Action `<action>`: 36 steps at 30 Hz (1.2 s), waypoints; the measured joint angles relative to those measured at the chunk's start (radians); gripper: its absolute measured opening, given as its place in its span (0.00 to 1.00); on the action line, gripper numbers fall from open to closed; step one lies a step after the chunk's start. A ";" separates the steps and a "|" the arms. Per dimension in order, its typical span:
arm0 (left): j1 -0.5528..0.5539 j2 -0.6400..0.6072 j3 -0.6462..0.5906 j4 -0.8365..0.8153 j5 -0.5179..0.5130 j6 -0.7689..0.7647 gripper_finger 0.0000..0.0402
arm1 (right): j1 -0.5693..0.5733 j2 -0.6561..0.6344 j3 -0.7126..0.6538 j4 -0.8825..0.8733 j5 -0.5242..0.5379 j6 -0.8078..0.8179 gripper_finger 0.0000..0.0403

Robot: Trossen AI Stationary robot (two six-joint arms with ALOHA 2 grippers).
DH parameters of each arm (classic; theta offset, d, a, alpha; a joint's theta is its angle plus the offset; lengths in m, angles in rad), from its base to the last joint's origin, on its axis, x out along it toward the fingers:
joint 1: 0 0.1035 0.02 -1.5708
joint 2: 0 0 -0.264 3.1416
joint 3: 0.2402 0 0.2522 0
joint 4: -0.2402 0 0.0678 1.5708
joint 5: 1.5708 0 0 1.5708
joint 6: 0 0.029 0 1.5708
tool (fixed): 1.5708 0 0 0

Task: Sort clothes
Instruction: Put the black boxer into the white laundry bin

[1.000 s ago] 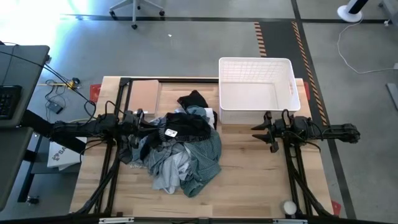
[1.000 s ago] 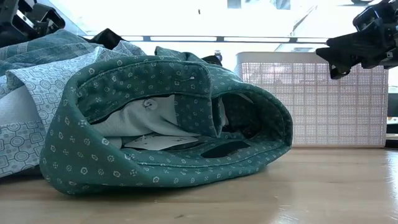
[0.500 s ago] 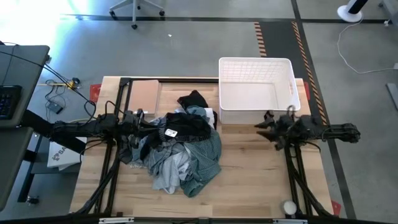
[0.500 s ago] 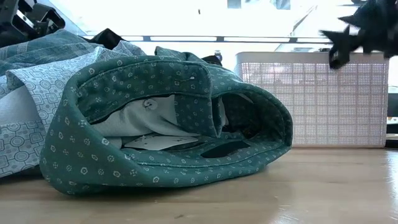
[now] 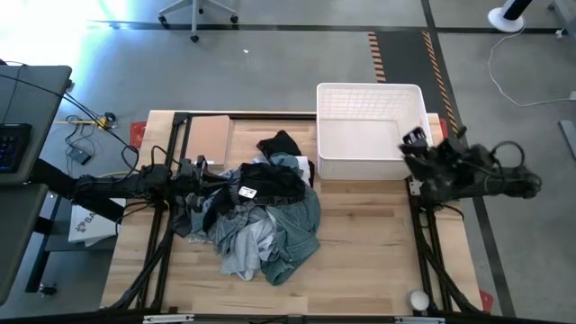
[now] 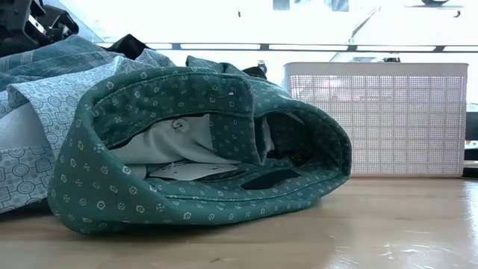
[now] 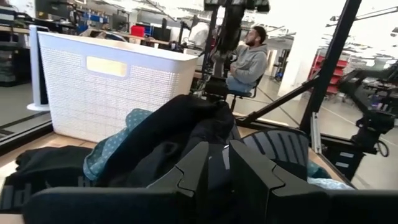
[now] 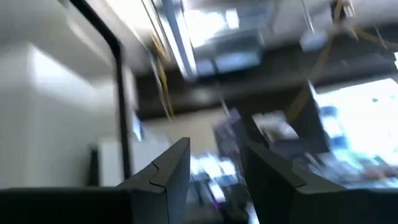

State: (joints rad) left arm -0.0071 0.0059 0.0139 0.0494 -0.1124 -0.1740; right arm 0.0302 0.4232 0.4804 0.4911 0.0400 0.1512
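Note:
A pile of clothes lies on the table left of centre: a black garment on top, grey-blue patterned pieces, and a dark green dotted shirt nearest the front edge. My left gripper is at the pile's left side, shut on the black garment. My right gripper is open and empty, raised near the near right corner of the white slatted basket and tipped upward. It is out of the low view. My left gripper pinches a bunched part of the black garment between its two fingers. It comes in about level from the table's left. The garment lies on top of the pile; one layer or several, I cannot tell.
The basket stands at the far right of the table. A tan board lies at the far left. Bare tabletop lies between the pile and the right arm. A white ball sits at the near right. A seated person shows beyond the table.
My right gripper has risen from low over the table in front of the basket, gone toward the table's far right corner and tipped upward, leaving the low view. The clothes have stayed as they were.

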 joint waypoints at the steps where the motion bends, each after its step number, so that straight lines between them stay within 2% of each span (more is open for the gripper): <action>1: 0.000 0.000 0.000 0.000 -0.003 0.001 0.15 | -0.005 0.069 0.073 -0.076 0.028 -0.020 0.35; 4: 0.000 0.000 0.000 0.000 -0.005 -0.007 0.15 | -0.024 0.269 0.263 -0.286 0.126 -0.075 0.35; 8: 0.000 0.000 0.000 -0.002 -0.005 -0.008 0.15 | -0.038 0.496 0.466 -0.421 0.193 -0.080 0.35; 10: 0.000 0.000 0.000 -0.001 -0.004 -0.008 0.15 | -0.039 0.589 0.560 -0.450 0.185 -0.091 0.35; 14: 0.000 0.000 0.000 -0.001 -0.004 -0.027 0.16 | -0.038 0.763 0.728 -0.603 0.150 -0.218 0.35; 17: 0.000 0.000 0.000 0.000 -0.005 -0.031 0.15 | -0.038 0.873 0.823 -0.721 0.137 -0.221 0.35; 22: 0.000 0.000 0.000 0.000 -0.005 -0.031 0.15 | -0.044 1.050 0.916 -0.847 0.038 -0.275 0.35; 26: 0.000 0.000 0.000 0.000 -0.006 -0.016 0.15 | -0.043 1.178 0.948 -0.867 0.033 -0.338 0.36; 29: 0.000 0.000 0.000 0.000 -0.006 -0.015 0.15 | -0.044 1.267 0.967 -0.864 0.038 -0.359 0.41; 36: 0.000 0.000 0.000 0.000 -0.006 -0.016 0.16 | -0.074 1.431 1.038 -0.883 0.225 -0.379 0.60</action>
State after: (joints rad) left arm -0.0071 0.0063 0.0139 0.0498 -0.1184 -0.1898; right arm -0.0437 1.8542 1.5188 -0.3916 0.2650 -0.2276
